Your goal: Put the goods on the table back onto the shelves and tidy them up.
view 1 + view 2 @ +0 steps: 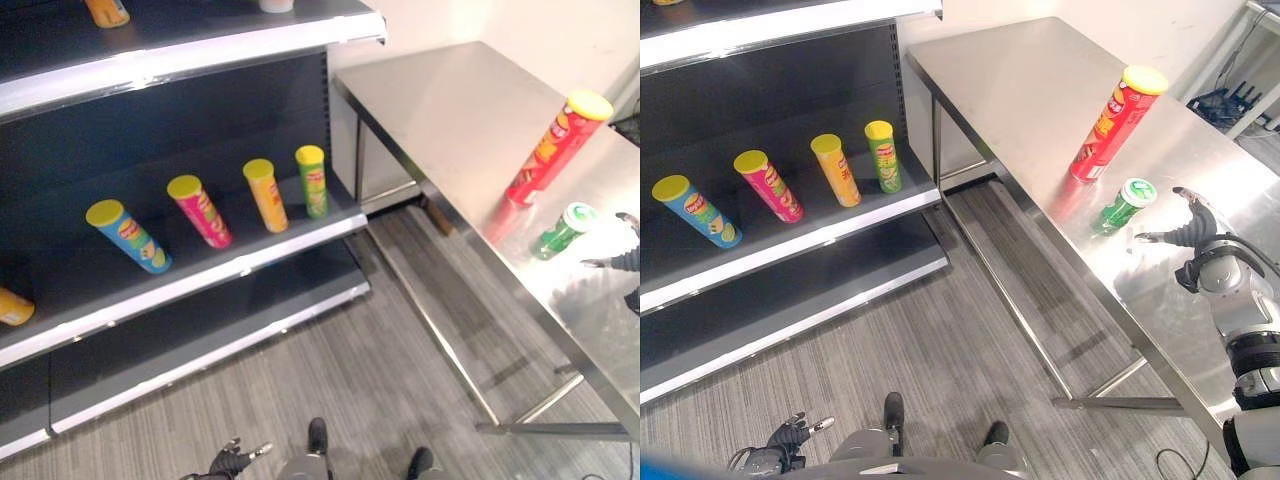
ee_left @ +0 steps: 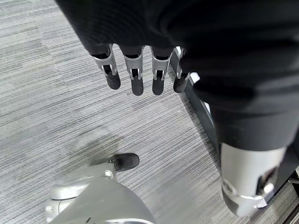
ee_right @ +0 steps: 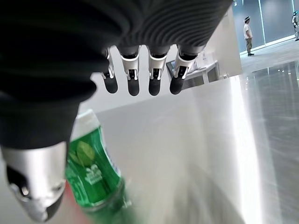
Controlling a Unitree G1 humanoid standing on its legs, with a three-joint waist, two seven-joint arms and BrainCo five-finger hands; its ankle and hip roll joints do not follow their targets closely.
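Note:
A tall red can point(image 1: 1113, 123) with a yellow lid stands on the steel table point(image 1: 1040, 90). Just in front of it stands a short green bottle point(image 1: 1122, 205) with a white lid, seen close in the right wrist view as the green bottle point(image 3: 96, 175). My right hand point(image 1: 1191, 232) hovers over the table just right of the green bottle, fingers point(image 3: 133, 79) straight and apart from it, holding nothing. My left hand point(image 1: 790, 434) hangs low above the floor, its fingers point(image 2: 135, 77) relaxed and empty.
On the middle shelf point(image 1: 200, 275) stand a blue can point(image 1: 128, 236), a pink can point(image 1: 201, 210), an orange can point(image 1: 266, 195) and a green can point(image 1: 312, 181) in a row; another orange can point(image 1: 14, 306) stands at the far left. Grey floor point(image 1: 330, 360) separates shelf and table.

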